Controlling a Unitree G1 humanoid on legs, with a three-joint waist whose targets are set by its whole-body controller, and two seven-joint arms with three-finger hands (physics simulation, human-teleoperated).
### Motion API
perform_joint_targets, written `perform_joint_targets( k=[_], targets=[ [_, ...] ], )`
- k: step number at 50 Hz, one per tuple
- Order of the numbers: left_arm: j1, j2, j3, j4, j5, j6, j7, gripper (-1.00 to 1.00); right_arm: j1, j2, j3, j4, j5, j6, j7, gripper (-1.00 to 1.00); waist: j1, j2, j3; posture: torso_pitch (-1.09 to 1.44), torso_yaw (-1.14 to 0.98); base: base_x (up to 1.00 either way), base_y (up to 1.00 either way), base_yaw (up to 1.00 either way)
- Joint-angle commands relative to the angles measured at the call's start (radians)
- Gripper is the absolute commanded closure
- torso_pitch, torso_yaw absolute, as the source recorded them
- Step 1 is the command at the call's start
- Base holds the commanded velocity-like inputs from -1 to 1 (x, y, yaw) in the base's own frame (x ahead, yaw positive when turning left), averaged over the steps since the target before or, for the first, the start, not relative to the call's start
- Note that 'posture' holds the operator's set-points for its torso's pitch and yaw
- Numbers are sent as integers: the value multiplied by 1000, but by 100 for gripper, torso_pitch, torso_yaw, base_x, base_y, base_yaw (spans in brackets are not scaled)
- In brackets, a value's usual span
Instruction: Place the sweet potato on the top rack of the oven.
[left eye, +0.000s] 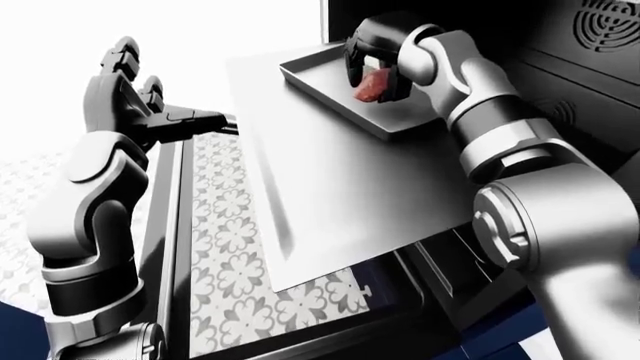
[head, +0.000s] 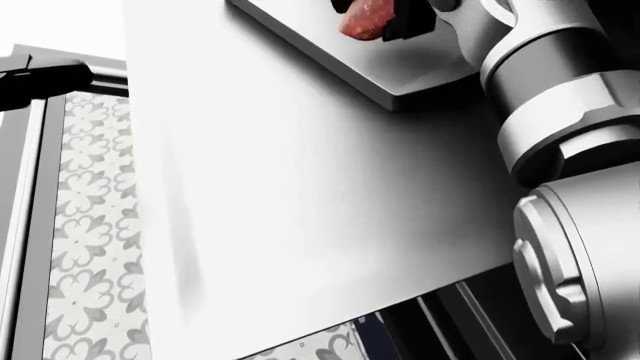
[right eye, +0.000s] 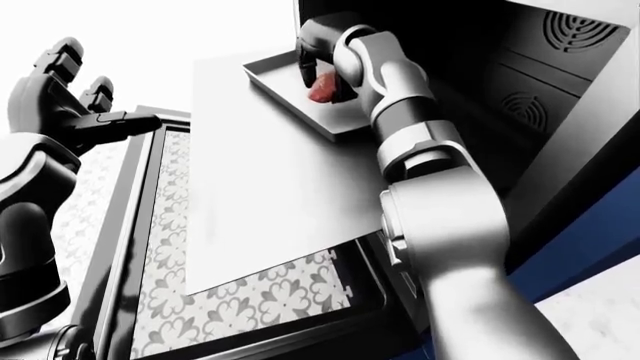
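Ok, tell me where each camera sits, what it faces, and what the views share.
Head view: on the head, angled down at the metal sheet; right arm at right.
Left-eye view: on the head, facing the oven; left hand open, right hand holding the sweet potato over the tray.
Right-eye view: paired camera, nearly the same scene.
All three show sweet potato, tray, sheet.

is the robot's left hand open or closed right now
Open. In the left-eye view the left hand is raised beside the oven with its fingers spread, holding nothing.
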Motion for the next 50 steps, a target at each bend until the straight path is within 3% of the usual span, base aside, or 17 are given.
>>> perform_joint_targets(
  k=[1,3,6,7,9,10,17,18,25,27,33,40,45,50],
  targets=[
    [-32,16,13,-30,1,-31,0,-100,-46,-10,-8,-42,9,2,-22,34,0,4,-34,0,0,0,0,0],
    [-30,17,12,-27,2,-35,-2,-100,-48,-10,-8,-43,10,2,-17,-6,0,4,-33,0,0,0,0,0],
    [-33,17,12,-28,1,-31,-1,-100,-47,-10,-8,-44,11,2,-12,-19,-1,4,-33,0,0,0,0,0],
    [-35,17,11,-27,1,-31,-1,-100,-49,-11,-8,-43,11,2,-12,-50,-1,4,-33,0,0,0,0,0],
    [-38,17,10,-26,2,-30,0,-100,-53,-13,-8,-43,11,2,-9,-58,-1,4,-33,0,0,0,0,0],
    [-38,16,9,-26,2,-30,1,-100,-53,-12,-8,-43,11,2,-9,-73,-1,4,-33,0,0,0,0,0],
    [-41,12,5,-15,6,-40,-1,-100,-54,-13,-8,-42,11,3,-11,-80,-1,3,-32,0,0,0,0,0],
    [-43,12,4,-14,7,-38,-1,-100,-53,-12,-10,-42,13,3,-10,-98,-1,3,-32,0,0,0,0,0],
    [-69,26,3,8,15,-35,-5,-100,-74,-5,-27,-50,46,16,6,-100,-1,4,-32,0,0,0,0,0],
    [-84,34,1,22,21,-35,-7,-100,-86,4,-57,-53,95,43,29,-100,-1,5,-31,0,0,0,0,0],
    [-152,75,-9,84,50,-29,-23,-100,-119,16,-80,-68,197,109,77,-100,-2,5,-30,0,0,0,0,0],
    [-255,152,-39,181,128,11,-80,-100,-182,70,-183,-83,469,320,149,-100,-4,9,-29,0,0,0,0,0],
    [-378,169,-58,335,190,-23,-107,-100,-222,101,-217,-97,668,459,161,-100,-3,9,-27,0,0,0,0,0],
    [-514,181,-79,523,257,-80,-133,-100,-235,133,-202,-120,807,523,150,-100,-2,11,-26,0,0,0,0,0]
  ],
)
